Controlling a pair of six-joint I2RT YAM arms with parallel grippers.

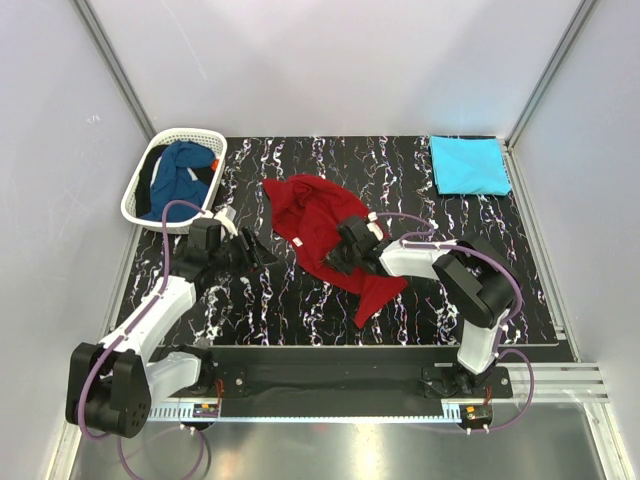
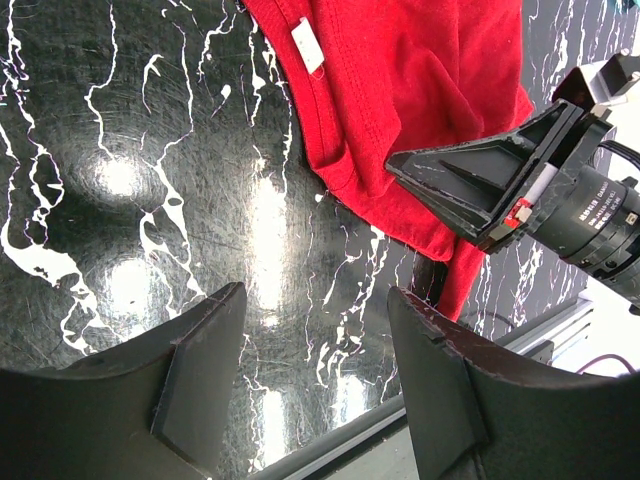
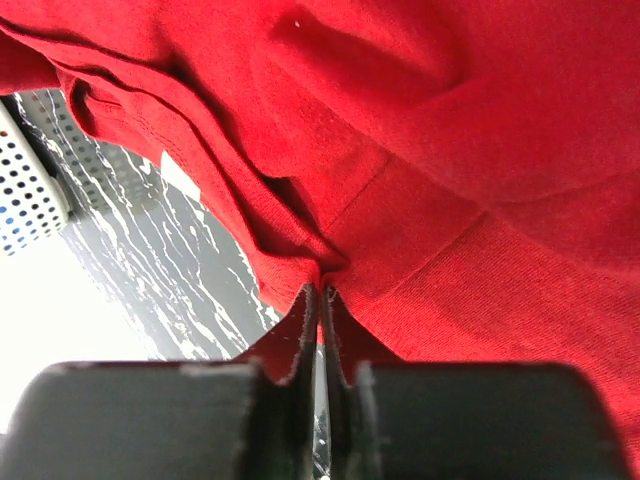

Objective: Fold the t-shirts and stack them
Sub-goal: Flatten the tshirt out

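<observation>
While our right gripper [image 3: 320,300] clenches its fingers on a fold of the red t-shirt [image 1: 318,222], that shirt lies crumpled at the centre of the top view on the black marbled table [image 1: 300,320]. Our left gripper [image 1: 262,253] hovers just left of it, fingers spread and released. We see the turquoise t-shirt [image 1: 469,165] folded at upper right and the dark blue t-shirt [image 1: 183,172] in the white basket [image 1: 133,200] at upper left.

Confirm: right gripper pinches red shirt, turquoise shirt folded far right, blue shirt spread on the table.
The top view shows the blue shirt bunched in the white basket, not spread on the table. The right gripper pinches the red shirt; the turquoise shirt is folded far right.
</observation>
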